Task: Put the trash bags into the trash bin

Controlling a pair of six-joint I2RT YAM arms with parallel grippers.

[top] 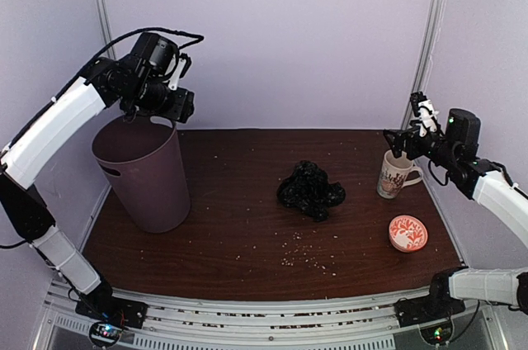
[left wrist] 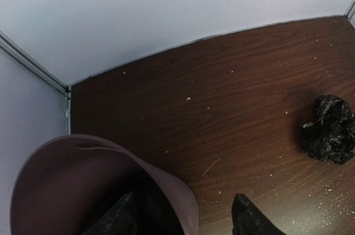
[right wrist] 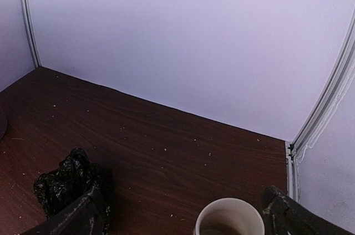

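So on the far left there's the mauve-brown round plastic trash bin [top: 153, 181], tapered, standing upright at the left edge of the dark wood bench [top: 247, 218]. The left gripper [left wrist: 184, 210] hangs right over its rim. In the wrist view the fingers are spread with the bin wall running between them, one inside and one outside, and I see nothing in them. The inside of the bin is too dark to tell what's in there.

Moving right, one crumpled black plastic trash bag [top: 310, 190] sits mid-bench, well apart from the bin. My read is that fetching this bag is the job in hand.

How I'd do it: lift straight up off the rim first, since swinging sideways with a finger inside could tip the bin. Come down on the bag from above with the gripper wide, and bite deep into the highest fold, because that film looks slippery and springy. Carry it high enough to clear the tall rim, and let go over the middle of the opening, not the edge.

On the right, the right gripper [right wrist: 180, 213] hovers fully spread and empty just above the cream patterned ceramic mug [top: 396, 174]. Nearer than that sits a small round orange-and-white patterned dish [top: 407, 233]. Neither belongs to the job, so I'd steer clear of both.
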